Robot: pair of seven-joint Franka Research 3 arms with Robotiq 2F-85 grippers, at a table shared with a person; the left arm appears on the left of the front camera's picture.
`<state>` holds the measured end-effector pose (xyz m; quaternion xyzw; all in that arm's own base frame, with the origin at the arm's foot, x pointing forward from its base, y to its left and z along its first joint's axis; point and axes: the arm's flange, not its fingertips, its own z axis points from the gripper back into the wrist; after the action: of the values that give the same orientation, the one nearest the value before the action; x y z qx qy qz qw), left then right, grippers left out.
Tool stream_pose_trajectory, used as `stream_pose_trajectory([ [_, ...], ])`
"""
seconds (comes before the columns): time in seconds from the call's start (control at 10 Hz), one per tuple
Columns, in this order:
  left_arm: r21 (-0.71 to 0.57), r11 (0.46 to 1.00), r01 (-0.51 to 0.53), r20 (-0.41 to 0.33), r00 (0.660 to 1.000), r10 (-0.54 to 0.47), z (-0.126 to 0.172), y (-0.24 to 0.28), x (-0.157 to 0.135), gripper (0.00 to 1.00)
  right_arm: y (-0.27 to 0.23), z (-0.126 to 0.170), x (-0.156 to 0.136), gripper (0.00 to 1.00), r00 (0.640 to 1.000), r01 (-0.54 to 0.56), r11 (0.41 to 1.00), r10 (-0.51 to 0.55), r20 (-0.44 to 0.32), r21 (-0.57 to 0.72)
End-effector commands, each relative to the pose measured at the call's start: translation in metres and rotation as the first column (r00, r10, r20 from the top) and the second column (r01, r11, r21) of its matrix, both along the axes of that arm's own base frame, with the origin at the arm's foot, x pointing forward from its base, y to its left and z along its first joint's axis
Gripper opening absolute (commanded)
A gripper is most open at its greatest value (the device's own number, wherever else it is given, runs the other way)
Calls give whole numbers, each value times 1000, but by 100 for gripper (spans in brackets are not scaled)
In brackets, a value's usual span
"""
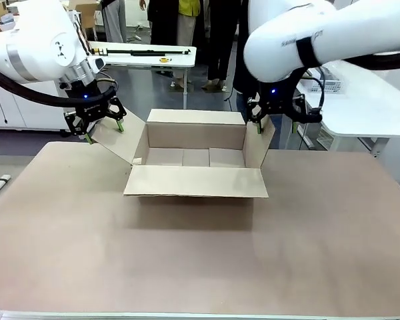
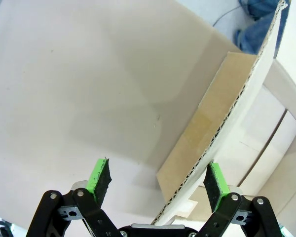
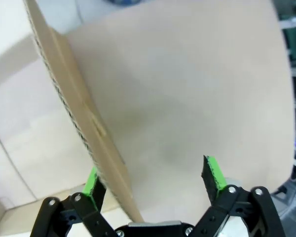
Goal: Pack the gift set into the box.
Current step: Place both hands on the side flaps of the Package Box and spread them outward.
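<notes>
Evidently left end effector (image 1: pixel 103 130) and right end effector (image 1: pixel 259 127) (both spread) straddle the box (image 1: pixel 197 137) flaps.

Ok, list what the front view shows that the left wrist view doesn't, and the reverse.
Front view: the whole box with its four flaps open, the right hand at its right flap, and people standing beyond the table. Left wrist view: the corrugated edge of the left flap running between the green pads, close to one pad and well apart from the other. Both: the left hand, open, astride that left flap.
</notes>
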<state>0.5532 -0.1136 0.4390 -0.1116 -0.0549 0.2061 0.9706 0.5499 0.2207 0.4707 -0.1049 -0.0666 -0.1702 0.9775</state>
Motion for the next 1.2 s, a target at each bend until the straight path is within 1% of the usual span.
stream_pose_trajectory([
  [0.0, 15, 1000, -16, -8, 1000, 17, 2, -1, -1, 100, -34, -6, 15, 100, 1000, 18, 988, -16, -10, 151],
  [0.3, 15, 1000, -16, -8, 1000, 17, 2, -1, -1, 100, -76, -24, 26, 100, 993, 116, 966, -107, -51, 232],
  [0.4, 15, 1000, -16, -8, 1000, 17, 2, -1, -1, 100, -88, -34, 27, 100, 990, 136, 950, -119, -76, 281],
  [0.5, 15, 1000, -16, -8, 1000, 17, 2, -1, -1, 100, -92, -46, 26, 100, 990, 137, 942, -117, -80, 308],
  [0.6, 15, 1000, -16, -8, 1000, 17, 2, -1, -1, 100, -79, -25, 31, 100, 989, 147, 967, -136, -65, 210],
  [1.1, 15, 1000, -16, -8, 1000, 17, 2, -1, -1, 100, -79, -25, 31, 100, 989, 147, 967, -136, -65, 210],
])
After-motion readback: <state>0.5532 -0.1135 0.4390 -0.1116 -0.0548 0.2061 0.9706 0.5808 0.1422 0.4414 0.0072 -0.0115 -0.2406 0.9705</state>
